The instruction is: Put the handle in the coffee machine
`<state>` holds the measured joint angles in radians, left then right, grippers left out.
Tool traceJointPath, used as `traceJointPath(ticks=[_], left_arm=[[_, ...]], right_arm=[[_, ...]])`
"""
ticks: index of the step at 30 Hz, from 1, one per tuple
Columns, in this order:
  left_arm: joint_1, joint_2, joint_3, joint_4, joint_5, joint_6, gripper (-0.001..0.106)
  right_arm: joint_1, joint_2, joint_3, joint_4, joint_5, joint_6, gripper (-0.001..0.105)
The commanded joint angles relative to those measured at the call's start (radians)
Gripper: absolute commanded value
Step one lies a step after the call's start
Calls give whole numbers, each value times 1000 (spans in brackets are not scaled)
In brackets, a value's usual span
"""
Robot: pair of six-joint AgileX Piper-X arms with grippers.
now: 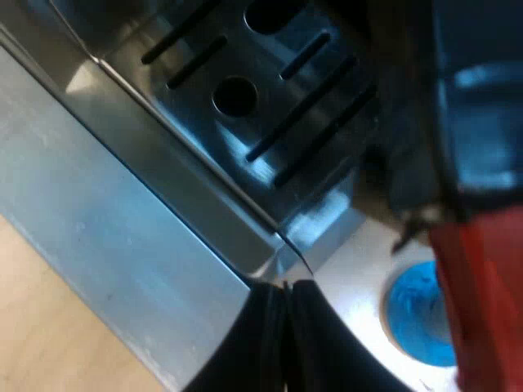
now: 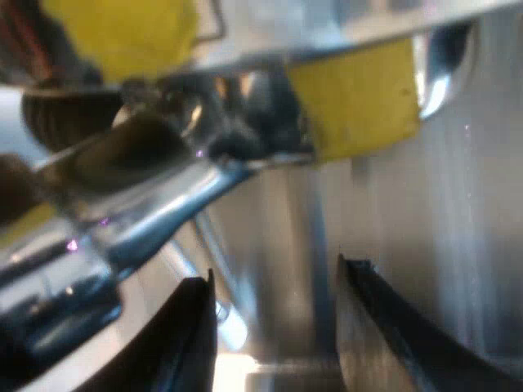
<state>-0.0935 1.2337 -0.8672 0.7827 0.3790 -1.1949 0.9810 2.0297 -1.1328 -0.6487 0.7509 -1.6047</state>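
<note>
Two tools: left tool [image 1: 286,299] clenched by drip tray [image 1: 245,98], right tool [image 2: 278,282] released near holder [image 2: 155,200]

A pale wooden table [image 1: 33,327] carries the espresso machine [image 1: 122,212], whose brushed metal base meets the wood along one straight edge. The machine's slotted drip tray [image 1: 270,90] sits above that base. Just past the base's corner is a light surface [image 1: 351,269] where a round blue dish-like thing sits. Whether that surface is the table itself cannot be told.
</note>
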Motion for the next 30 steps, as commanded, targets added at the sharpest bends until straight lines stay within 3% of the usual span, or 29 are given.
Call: traceJointPath(ticks=[1,8,13,17,19,26,30], left_arm=[[-8,-21,10,21,4,-11,0],[-8,-62,14,-12,-2,-47,0],[-8,-62,14,-30,-10,-65,0],[-8,-62,14,-37,-10,-70,0],[-8,-62,14,-37,-8,-112,0],[-75,-86,14,-37,-14,-154,0],[-134,-112,14,-37,-69,-186,0]], right_arm=[[0,-63,39,109,-129,52,39],[11,-149,151,109,-183,61,39],[42,-290,287,147,-209,64,39],[60,-377,348,236,-220,110,39],[68,-442,385,296,-261,144,39],[114,-633,431,494,-307,144,39],[148,-744,431,633,-309,144,39]])
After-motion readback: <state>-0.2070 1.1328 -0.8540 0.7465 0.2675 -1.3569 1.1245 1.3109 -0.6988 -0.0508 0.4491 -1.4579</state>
